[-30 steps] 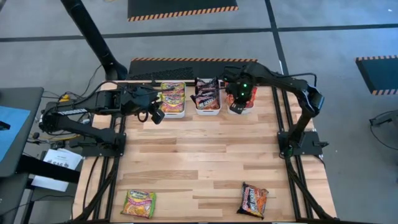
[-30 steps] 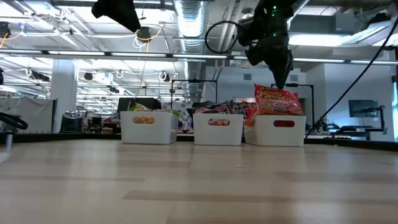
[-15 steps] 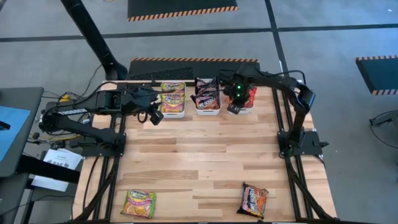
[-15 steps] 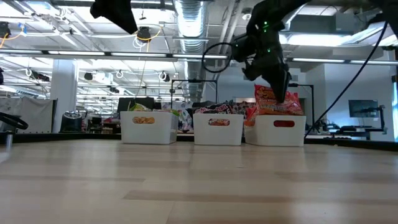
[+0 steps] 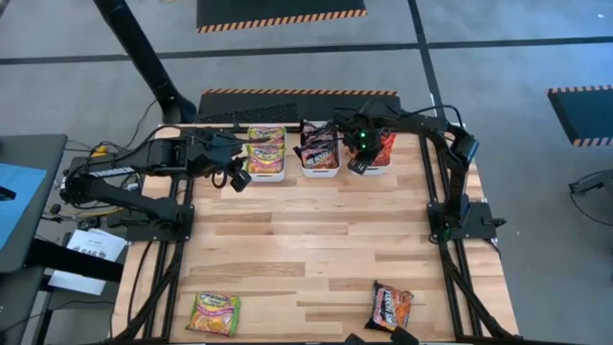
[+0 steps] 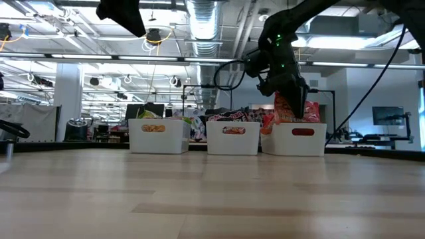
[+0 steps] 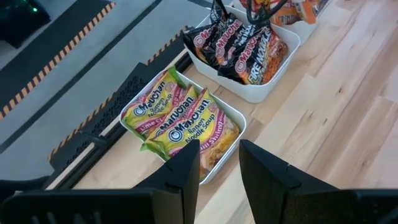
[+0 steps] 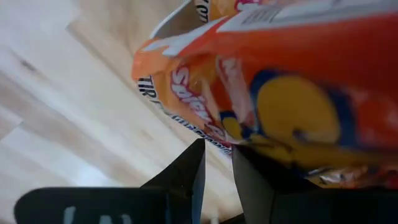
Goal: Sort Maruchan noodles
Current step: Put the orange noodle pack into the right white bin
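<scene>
Three white bins stand in a row at the table's far edge. The left bin point(image 5: 265, 153) holds green-yellow noodle packets point(image 7: 180, 121), the middle bin point(image 5: 319, 153) dark ones point(image 7: 239, 46), and the right bin point(image 6: 295, 138) red-orange ones. My right gripper point(image 5: 358, 159) points down over the right bin, part open against a red-orange packet point(image 8: 280, 93). My left gripper point(image 7: 217, 165) hovers open beside the left bin's near side, nothing between its fingers. One green-yellow packet point(image 5: 213, 313) and one dark-and-red packet point(image 5: 390, 307) lie flat near the table's front edge. The red-orange packet lies against my right gripper's two parted fingers, which come from above and point down. The packet rests tilted beside the fingers point(image 6: 284, 109), its lower part down inside the right bin among the other red-orange packets.
A broad stretch of bare wooden table point(image 5: 316, 240) lies between the bins and the two packets at the front. Black frame rails run along the table's left and right sides. The left arm's dark body shows at the top of the low view point(image 6: 123, 13).
My right gripper has gone down and a little toward the table's left, still part open and not holding the red-orange packet. The packet, which stood tall above the right bin's rim, now sits lower in the bin, partly behind the gripper.
</scene>
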`<state>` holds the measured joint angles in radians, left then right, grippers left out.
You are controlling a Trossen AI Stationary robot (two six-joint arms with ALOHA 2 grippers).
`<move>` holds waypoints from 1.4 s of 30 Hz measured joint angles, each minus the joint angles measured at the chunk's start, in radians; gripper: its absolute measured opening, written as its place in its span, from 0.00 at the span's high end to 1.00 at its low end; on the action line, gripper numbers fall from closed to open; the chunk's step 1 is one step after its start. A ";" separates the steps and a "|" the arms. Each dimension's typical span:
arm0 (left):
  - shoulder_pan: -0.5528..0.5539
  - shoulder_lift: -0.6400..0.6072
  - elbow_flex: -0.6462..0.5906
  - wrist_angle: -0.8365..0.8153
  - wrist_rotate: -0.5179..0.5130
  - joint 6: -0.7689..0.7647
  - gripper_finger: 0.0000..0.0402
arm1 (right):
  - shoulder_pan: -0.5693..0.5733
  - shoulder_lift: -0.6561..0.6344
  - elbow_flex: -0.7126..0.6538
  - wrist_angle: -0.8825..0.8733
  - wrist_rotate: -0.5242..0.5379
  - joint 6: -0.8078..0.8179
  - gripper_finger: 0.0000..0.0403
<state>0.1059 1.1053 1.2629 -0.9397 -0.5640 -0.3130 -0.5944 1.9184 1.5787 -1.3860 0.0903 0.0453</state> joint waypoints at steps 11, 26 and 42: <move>0.040 0.000 0.000 -0.002 0.002 0.006 0.75 | -0.030 -0.001 0.000 0.055 0.005 0.010 0.76; 0.041 0.000 0.000 -0.012 0.003 0.005 0.75 | 0.022 -0.023 0.069 -0.085 -0.052 0.032 0.76; 0.041 0.000 0.000 -0.012 0.009 0.002 0.75 | 0.044 -0.032 0.089 0.152 -0.141 -0.017 0.76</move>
<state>0.1471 1.1053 1.2629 -0.9516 -0.5554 -0.3115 -0.5509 1.8866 1.6679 -1.2341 -0.0512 0.0279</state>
